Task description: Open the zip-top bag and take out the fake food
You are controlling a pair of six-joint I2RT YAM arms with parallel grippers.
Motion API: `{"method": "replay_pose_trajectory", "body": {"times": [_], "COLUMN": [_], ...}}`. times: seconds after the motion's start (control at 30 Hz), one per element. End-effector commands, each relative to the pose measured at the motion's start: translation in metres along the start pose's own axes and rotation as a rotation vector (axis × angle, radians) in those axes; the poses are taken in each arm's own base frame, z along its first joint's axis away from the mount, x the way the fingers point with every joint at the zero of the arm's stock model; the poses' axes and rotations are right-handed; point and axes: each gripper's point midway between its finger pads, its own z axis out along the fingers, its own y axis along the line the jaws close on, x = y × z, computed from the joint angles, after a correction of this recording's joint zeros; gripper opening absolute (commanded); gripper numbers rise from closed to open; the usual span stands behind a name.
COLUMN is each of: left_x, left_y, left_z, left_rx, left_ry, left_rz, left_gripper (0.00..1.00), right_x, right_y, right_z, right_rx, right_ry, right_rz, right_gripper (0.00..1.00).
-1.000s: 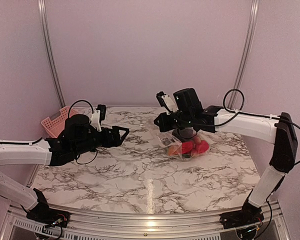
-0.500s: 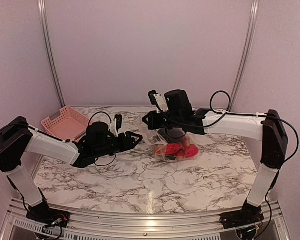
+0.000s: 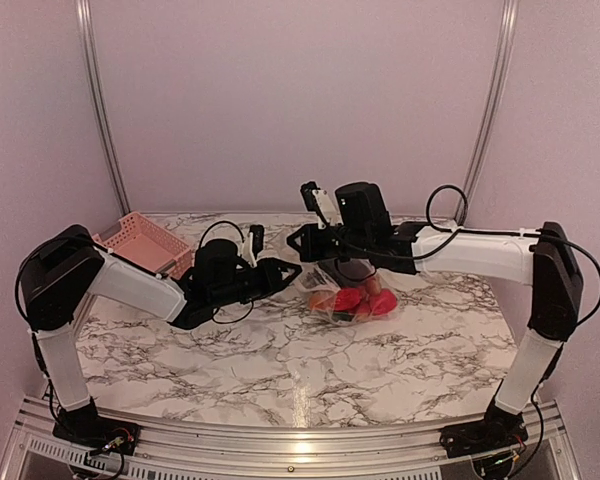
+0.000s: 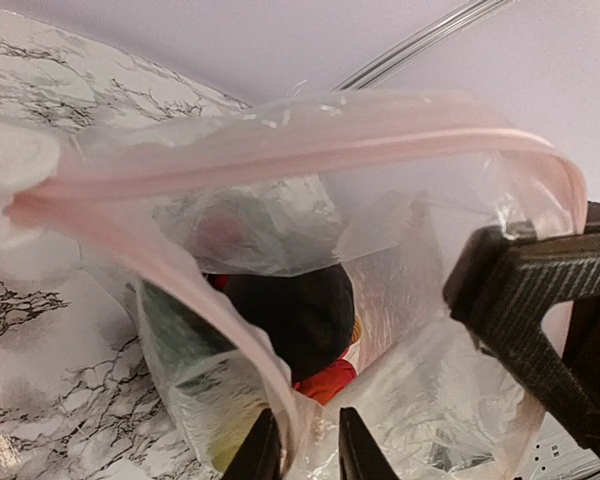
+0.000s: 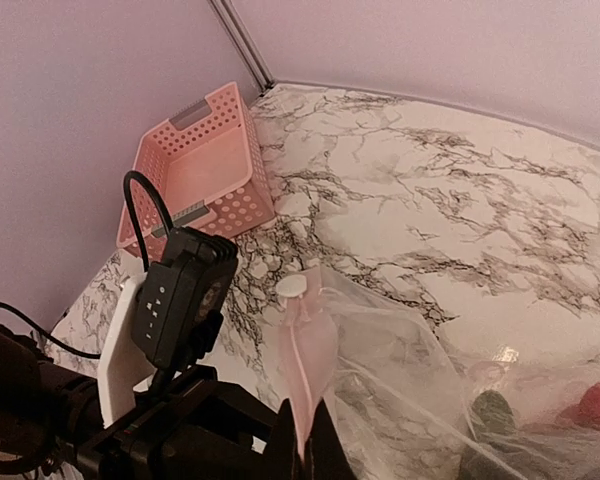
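The clear zip-top bag (image 3: 342, 296) hangs just above the marble table, mouth pulled open. My right gripper (image 5: 305, 447) is shut on its pink zip strip (image 5: 307, 352), below the white slider (image 5: 291, 285). From the left, my left gripper (image 4: 302, 456) is closing its jaws around the bag's near lip (image 4: 230, 330). Fake food lies in the bottom of the bag: red pieces (image 3: 348, 298), an orange-red one (image 4: 325, 382) and a dark one (image 4: 295, 312). In the top view the left gripper (image 3: 294, 268) meets the bag just below the right gripper (image 3: 304, 244).
A pink slatted basket (image 3: 140, 240) stands at the back left corner of the table (image 3: 280, 360). The left arm's wrist camera (image 5: 180, 295) sits close beside the bag. Purple walls and metal rails (image 3: 98, 110) close in the back.
The left arm has swung right from the table's left side up to the bag, and its jaws have narrowed from wide open to partly open around the lip. The right arm shifted the bag slightly left.
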Motion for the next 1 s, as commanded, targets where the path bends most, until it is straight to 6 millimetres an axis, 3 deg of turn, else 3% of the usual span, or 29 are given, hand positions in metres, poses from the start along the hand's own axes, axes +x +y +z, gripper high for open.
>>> {"method": "replay_pose_trajectory", "body": {"times": [0.0,0.1,0.23,0.4,0.57,0.7,0.83,0.97], "left_x": [0.006,0.009,0.012,0.030,0.061,0.080,0.081,0.075], "left_y": [0.003,0.006,0.026,0.071,0.116,0.147,0.154,0.131], "left_z": [0.004,-0.007,-0.031,-0.062,-0.079,-0.088,-0.084,-0.070], "left_rx": [0.001,-0.022,-0.143,-0.375,-0.554,-0.655,-0.673,-0.546], "left_ry": [0.021,0.030,0.035,0.114,0.232,0.283,0.288,0.282], "left_rz": [-0.012,-0.012,0.000,0.031,0.047,0.015,0.016,0.040], "left_gripper": [0.13,0.00,0.00,0.00,0.00,0.00,0.00,0.00], "right_x": [-0.019,-0.015,-0.008,-0.001,0.008,0.006,0.009,0.027], "right_y": [0.013,0.006,-0.005,-0.021,-0.036,-0.034,-0.019,0.004], "right_z": [-0.016,-0.018,-0.022,-0.031,-0.038,-0.043,-0.038,-0.020], "right_rx": [-0.029,-0.007,0.023,0.072,0.125,0.119,0.061,-0.012], "right_ry": [-0.058,-0.050,-0.037,-0.023,0.003,-0.002,0.020,0.079], "right_rz": [-0.011,-0.017,-0.030,-0.046,-0.059,-0.066,-0.078,-0.097], "right_gripper": [0.00,0.00,0.00,0.00,0.00,0.00,0.00,0.00]}}
